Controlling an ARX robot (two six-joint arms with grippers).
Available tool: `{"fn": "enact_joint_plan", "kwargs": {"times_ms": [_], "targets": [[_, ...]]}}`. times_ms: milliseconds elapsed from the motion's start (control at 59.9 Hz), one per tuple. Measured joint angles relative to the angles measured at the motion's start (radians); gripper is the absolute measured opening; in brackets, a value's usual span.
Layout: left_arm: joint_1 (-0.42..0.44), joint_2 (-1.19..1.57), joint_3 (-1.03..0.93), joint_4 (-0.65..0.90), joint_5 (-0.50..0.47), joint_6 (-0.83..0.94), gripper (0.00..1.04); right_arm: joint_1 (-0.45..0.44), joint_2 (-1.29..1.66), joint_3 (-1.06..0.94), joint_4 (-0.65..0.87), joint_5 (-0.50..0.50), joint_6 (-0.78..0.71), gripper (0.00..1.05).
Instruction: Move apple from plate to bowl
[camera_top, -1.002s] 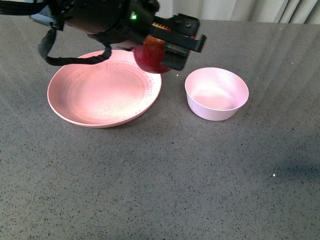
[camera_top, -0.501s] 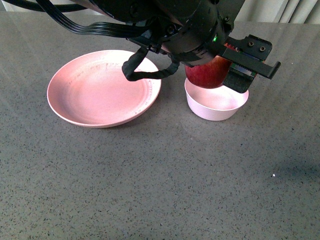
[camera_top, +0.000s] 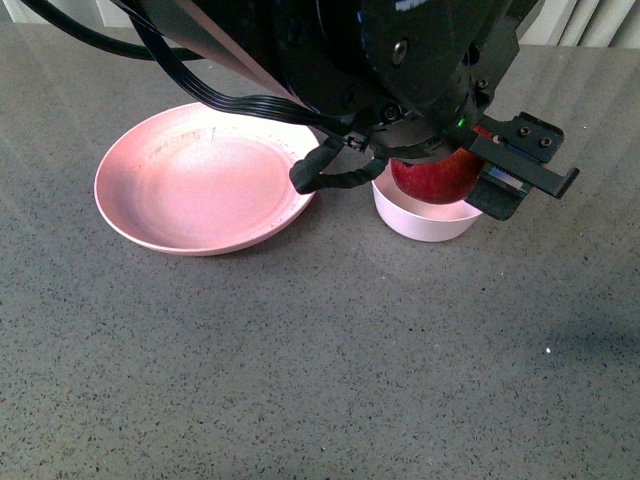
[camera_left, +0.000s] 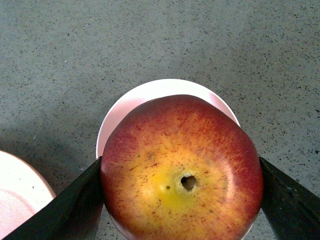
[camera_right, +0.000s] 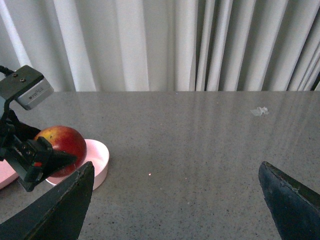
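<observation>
Surface: a dark grey speckled countertop (camera_top: 300, 380), with pale pleated curtains (camera_right: 150, 45) hanging behind its far edge.

Item 1, left: the plate (camera_top: 200, 190), salmon-pink and shallow, sat flat on the counter with nothing on it.

Item 2, centre: a black ribbed cable loop (camera_top: 335, 178) hung from my left arm over the plate's right rim.

Item 3, right of the plate: the bowl (camera_top: 425, 222), small and pale pink, stood upright near the plate but apart from it.

Item 4: the apple (camera_top: 435, 178), dark red with a yellow patch around its dimple, was off the plate and directly over the bowl. It covered most of the opening, with its underside at about rim level. I could not tell whether it touched the bowl's inside.

Item 5: my left gripper (camera_left: 181, 200) clamped the apple, with one dark finger (camera_left: 75, 205) pressed against each flank and the dimple facing the wrist camera.

Item 6, further right: my right gripper (camera_right: 175, 210) hung above bare counter, well apart from the bowl. Its jaws were spread wide with nothing between them.

Item 7: a small white scrap (camera_right: 259, 111) lay near the counter's far edge.
</observation>
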Motion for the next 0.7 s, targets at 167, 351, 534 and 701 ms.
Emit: {"fn": "enact_joint_plan", "kwargs": {"times_ms": [167,351,534,701], "targets": [[-0.012,0.015,0.023,0.0,-0.01,0.012,0.76,0.0,0.0,0.0,0.0,0.0,0.0,0.96],[-0.018,0.044,0.048,-0.007,-0.016,0.014,0.76,0.0,0.0,0.0,0.0,0.0,0.0,0.96],[-0.019,0.049,0.051,-0.011,-0.014,0.014,0.97,0.0,0.0,0.0,0.0,0.0,0.0,0.96],[-0.018,0.048,0.051,-0.011,-0.005,0.013,0.96,0.0,0.0,0.0,0.0,0.0,0.0,0.96]]}}
